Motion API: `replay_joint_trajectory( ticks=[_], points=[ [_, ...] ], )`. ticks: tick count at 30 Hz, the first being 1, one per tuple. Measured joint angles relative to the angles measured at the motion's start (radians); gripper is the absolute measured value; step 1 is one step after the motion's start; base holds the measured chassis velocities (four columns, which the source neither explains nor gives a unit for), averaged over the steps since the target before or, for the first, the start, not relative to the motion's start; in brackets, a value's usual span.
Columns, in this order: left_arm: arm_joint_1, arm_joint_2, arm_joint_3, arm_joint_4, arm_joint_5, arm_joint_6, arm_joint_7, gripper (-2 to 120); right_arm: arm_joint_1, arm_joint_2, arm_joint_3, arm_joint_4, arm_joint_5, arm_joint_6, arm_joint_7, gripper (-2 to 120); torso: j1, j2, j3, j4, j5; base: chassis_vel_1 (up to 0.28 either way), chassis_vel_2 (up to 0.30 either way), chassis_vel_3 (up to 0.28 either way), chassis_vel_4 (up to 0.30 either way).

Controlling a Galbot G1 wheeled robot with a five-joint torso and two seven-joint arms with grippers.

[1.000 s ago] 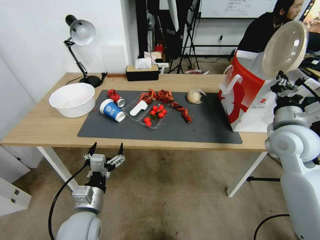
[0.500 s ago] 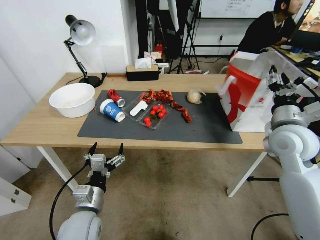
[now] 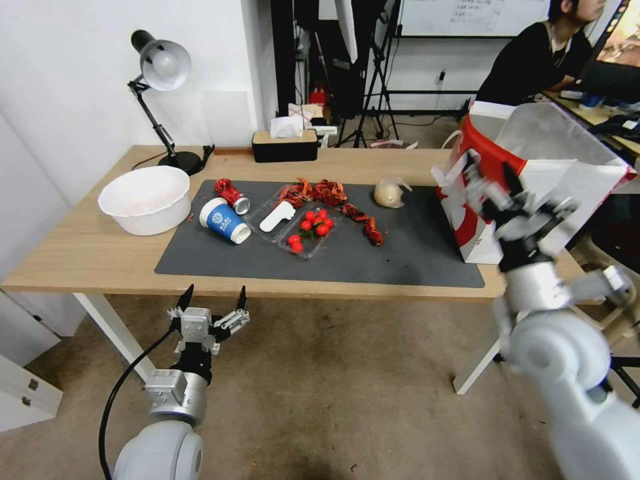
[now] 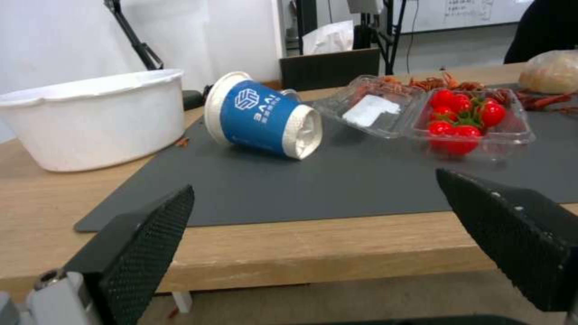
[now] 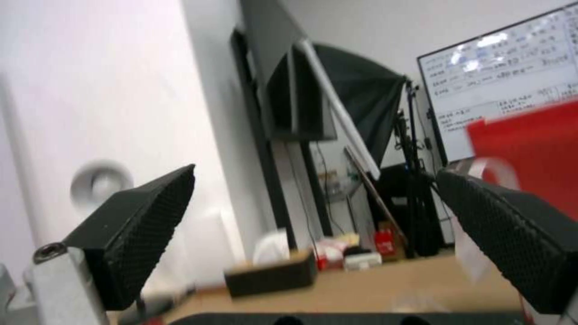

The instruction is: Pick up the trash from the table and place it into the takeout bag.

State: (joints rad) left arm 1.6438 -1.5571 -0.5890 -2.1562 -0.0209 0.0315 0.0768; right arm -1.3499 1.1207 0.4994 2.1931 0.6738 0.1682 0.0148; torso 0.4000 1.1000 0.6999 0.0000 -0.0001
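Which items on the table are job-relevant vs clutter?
Job: blue cup, red can, beige wad, takeout bag, table.
Clutter: white bowl, tomato tray, lamp, tissue box.

A robotics lab or studio workspace: a light-wood bench [image 3: 87,260] on white legs stands against a white wall, with a black desk lamp [image 3: 160,67] at its far corner and a dark tissue box [image 3: 285,145] along its back edge. Behind the bench stand black light stands and tripods [image 3: 373,73], a folded softbox [image 5: 355,113] and a whiteboard [image 3: 467,17]; beyond the bench's far end a computer monitor [image 5: 500,90] glows.
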Motion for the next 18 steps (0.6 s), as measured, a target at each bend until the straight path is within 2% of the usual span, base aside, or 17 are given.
replay_joint_trajectory(
  ticks=[2,6,8,12,18],
  points=[
    [0.000,0.002,0.000,0.003,-0.001,-0.002,0.000,100,-0.081,0.010,-0.053,-0.002,-0.117,0.044,0.013,100,0.000,0.000,0.000,-0.0002,0.0001,0.000,0.000,0.000,0.000],
    [-0.001,0.003,0.000,0.006,-0.002,-0.005,0.000,100,-0.161,0.018,-0.106,-0.012,-0.220,0.082,0.053,100,0.000,0.000,0.000,0.0000,0.0002,0.000,0.000,0.000,0.000],
    [-0.002,0.002,0.000,0.011,-0.003,-0.010,-0.001,100,-0.231,0.039,-0.149,-0.043,-0.338,0.130,0.121,100,0.000,0.000,0.000,-0.0002,-0.0002,0.000,0.000,0.000,0.000],
    [-0.002,0.003,-0.001,0.013,-0.004,-0.015,-0.002,100,-0.286,0.068,-0.159,-0.089,-0.411,0.169,0.205,100,0.000,0.000,0.000,0.0000,0.0000,0.000,0.000,0.000,0.000],
    [-0.002,0.004,-0.005,0.016,-0.006,-0.018,-0.003,100,-0.326,0.079,-0.147,-0.143,-0.440,0.211,0.260,100,0.000,0.000,0.000,-0.0001,0.0000,0.000,0.000,0.000,0.000]
  ],
)
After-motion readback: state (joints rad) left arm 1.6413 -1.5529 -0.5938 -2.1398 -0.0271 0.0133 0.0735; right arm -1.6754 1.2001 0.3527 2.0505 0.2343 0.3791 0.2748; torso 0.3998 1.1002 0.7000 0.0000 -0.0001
